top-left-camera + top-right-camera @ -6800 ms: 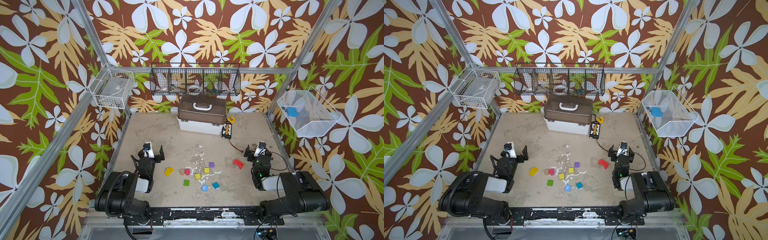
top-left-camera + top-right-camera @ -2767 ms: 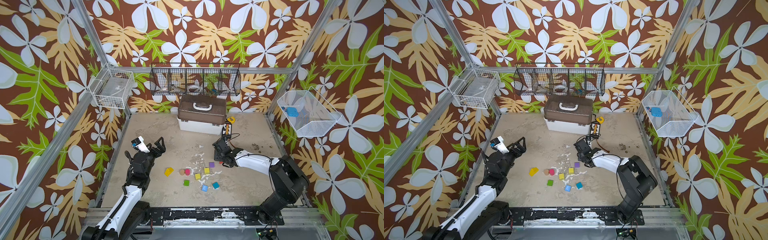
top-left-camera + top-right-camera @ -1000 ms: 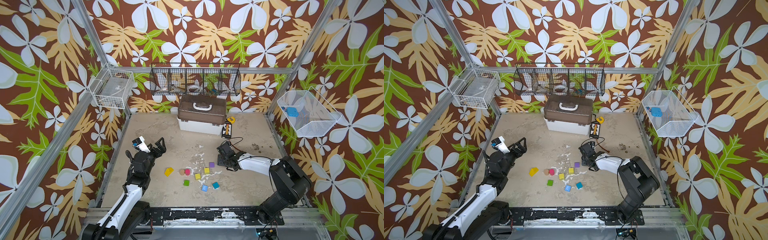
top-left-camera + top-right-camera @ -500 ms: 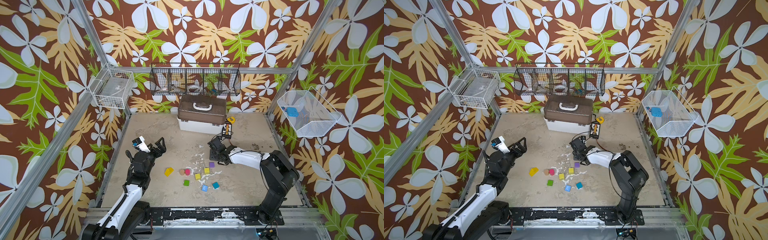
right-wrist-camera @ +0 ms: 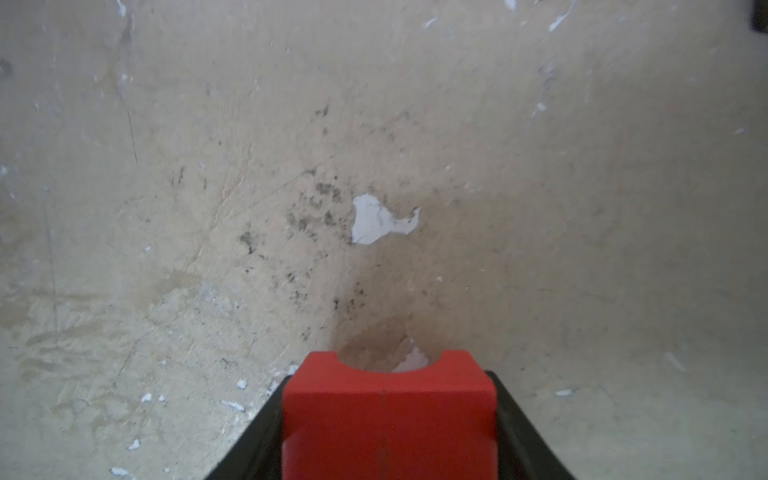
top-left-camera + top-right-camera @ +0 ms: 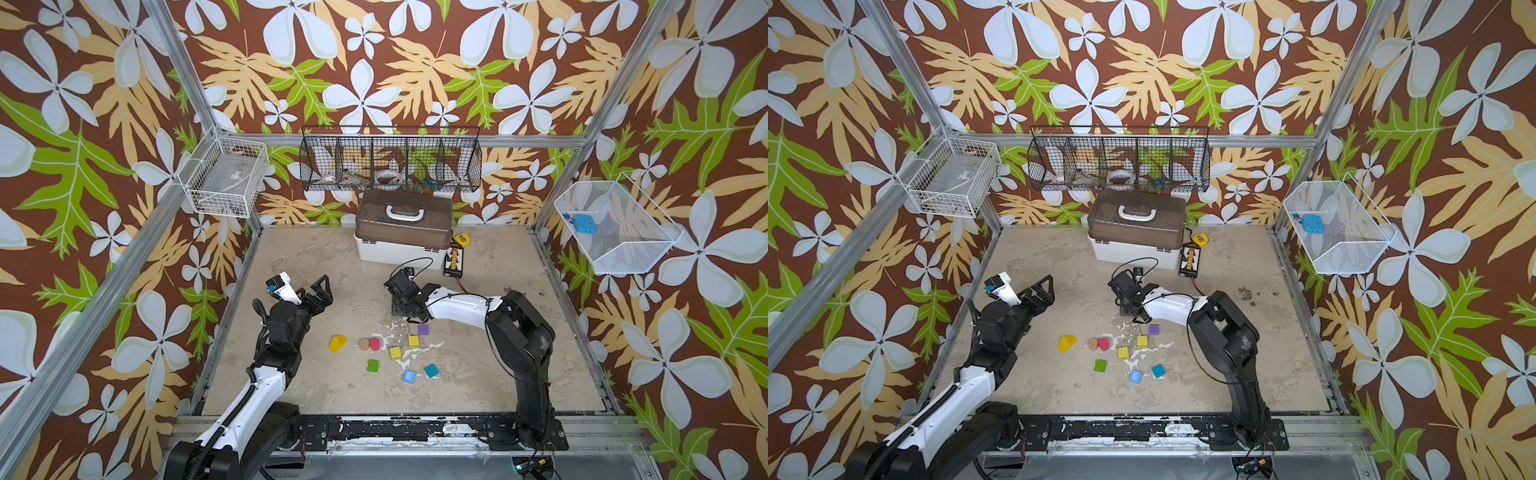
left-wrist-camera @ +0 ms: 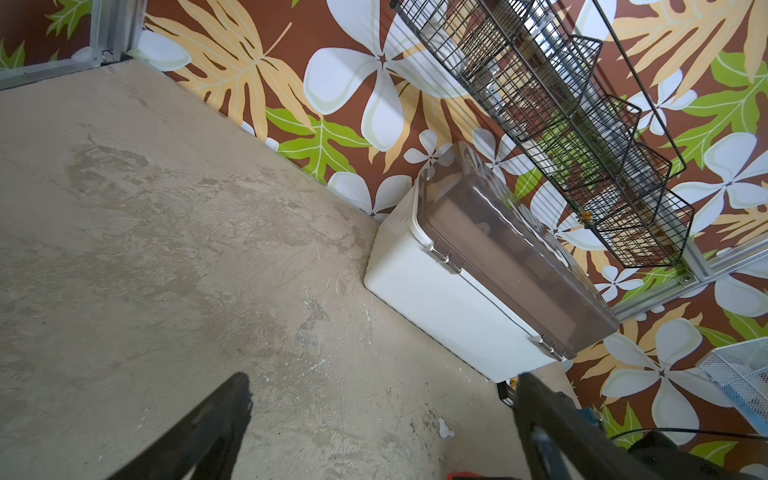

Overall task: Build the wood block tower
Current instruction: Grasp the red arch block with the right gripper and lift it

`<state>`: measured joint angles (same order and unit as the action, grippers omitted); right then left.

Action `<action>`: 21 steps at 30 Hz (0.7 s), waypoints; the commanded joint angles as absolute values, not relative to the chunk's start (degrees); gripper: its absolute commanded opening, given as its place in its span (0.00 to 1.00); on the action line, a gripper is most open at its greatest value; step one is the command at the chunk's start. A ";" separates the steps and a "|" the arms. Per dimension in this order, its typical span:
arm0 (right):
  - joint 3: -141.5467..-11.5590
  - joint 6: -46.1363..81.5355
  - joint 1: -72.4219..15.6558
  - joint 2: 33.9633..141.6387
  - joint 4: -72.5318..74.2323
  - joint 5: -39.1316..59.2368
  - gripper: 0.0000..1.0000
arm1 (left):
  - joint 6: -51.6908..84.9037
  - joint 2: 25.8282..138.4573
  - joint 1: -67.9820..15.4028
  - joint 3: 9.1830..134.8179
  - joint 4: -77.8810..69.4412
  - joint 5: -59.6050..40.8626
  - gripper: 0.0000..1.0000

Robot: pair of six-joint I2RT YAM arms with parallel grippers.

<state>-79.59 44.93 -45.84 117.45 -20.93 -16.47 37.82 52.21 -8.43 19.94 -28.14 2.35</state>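
Right claw grips the red arch over the counter. Loose blocks lie unstacked at its 6 o'clock. Left claw gapes wide at its 9 o'clock.

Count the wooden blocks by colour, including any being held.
yellow blocks: 3
purple block: 1
green block: 1
blue block: 1
teal block: 1
pink block: 1
tan block: 1
red block, in the right gripper: 1
Total: 10

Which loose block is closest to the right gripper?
The purple cube, the only purple one, just in front of the right gripper holding the red arch. The nearest yellow cube lies beyond it; the rest are farther forward.
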 commanded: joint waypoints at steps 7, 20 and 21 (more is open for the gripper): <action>-82.46 44.91 -47.19 120.78 -23.29 -17.22 0.48 | 38.10 53.92 -8.59 20.74 -29.83 2.73 1.00; -84.09 41.60 -49.66 118.68 -23.35 -18.13 0.71 | 38.08 53.71 -8.56 21.01 -29.10 2.90 1.00; -84.52 41.10 -49.80 118.50 -23.79 -18.41 0.72 | 38.14 53.69 -8.61 21.01 -29.14 2.83 1.00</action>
<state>-83.61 43.03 -49.50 119.24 -22.72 -17.41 37.82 53.87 -8.58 20.34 -28.16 2.57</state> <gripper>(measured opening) 0.714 0.997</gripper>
